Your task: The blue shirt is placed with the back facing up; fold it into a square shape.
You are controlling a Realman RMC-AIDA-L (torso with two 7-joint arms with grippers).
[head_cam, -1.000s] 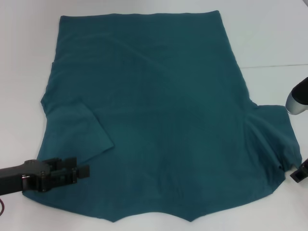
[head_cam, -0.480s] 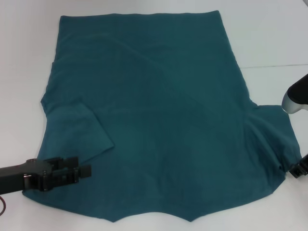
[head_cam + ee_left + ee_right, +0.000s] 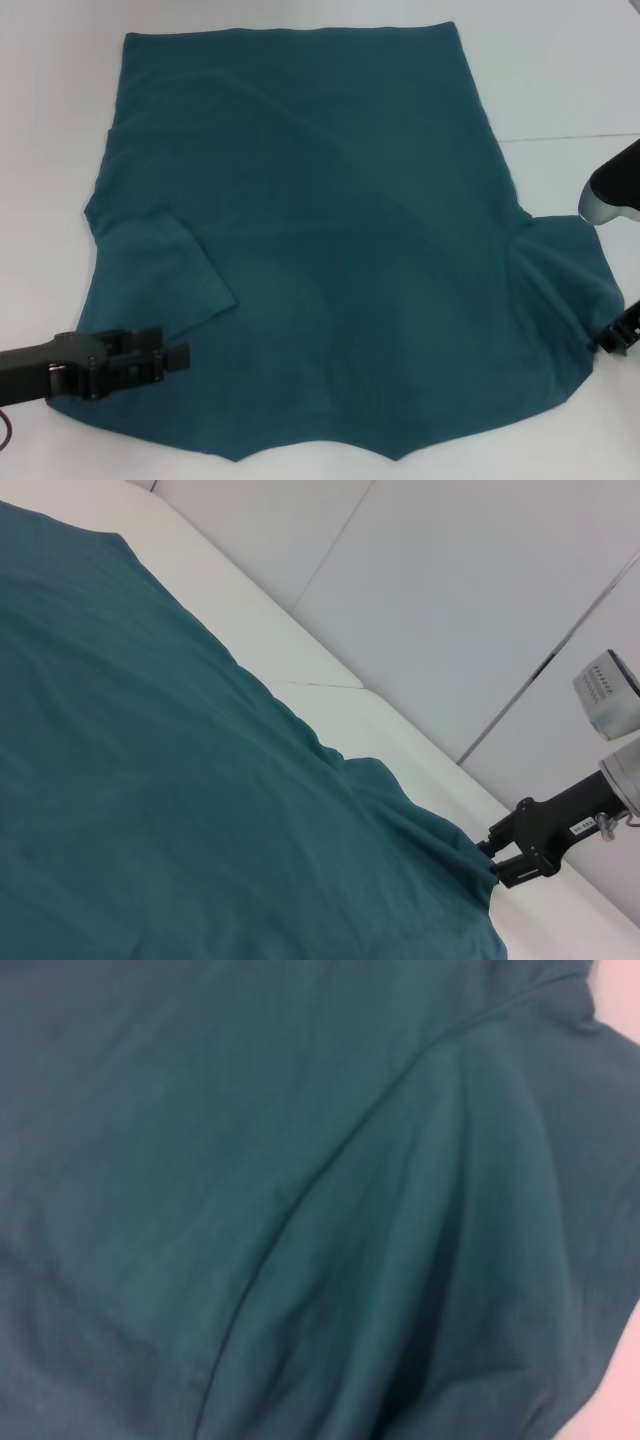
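Note:
The blue shirt (image 3: 320, 240) lies spread on the white table (image 3: 560, 80), plain side up, hem at the far side. Its left sleeve (image 3: 165, 275) is folded inward over the body. The right sleeve (image 3: 565, 285) still spreads outward. My left gripper (image 3: 168, 350) hovers open over the shirt's near left corner, holding nothing. At the right sleeve's outer edge, my right gripper (image 3: 612, 342) is closing on the cloth. The left wrist view shows that sleeve edge drawn up into the right gripper (image 3: 497, 863). The right wrist view holds blue shirt (image 3: 300, 1200) fabric, a seam and bits of white table at the right edge.
Bare white table (image 3: 50, 150) surrounds the shirt on the left, far and right sides. A thin seam line (image 3: 570, 136) crosses the table at the right. The right arm's grey wrist (image 3: 610, 195) hangs above the sleeve.
My right gripper has shifted slightly away from me along the sleeve's edge, and the sleeve edge has drawn up with it. The left gripper has barely moved.

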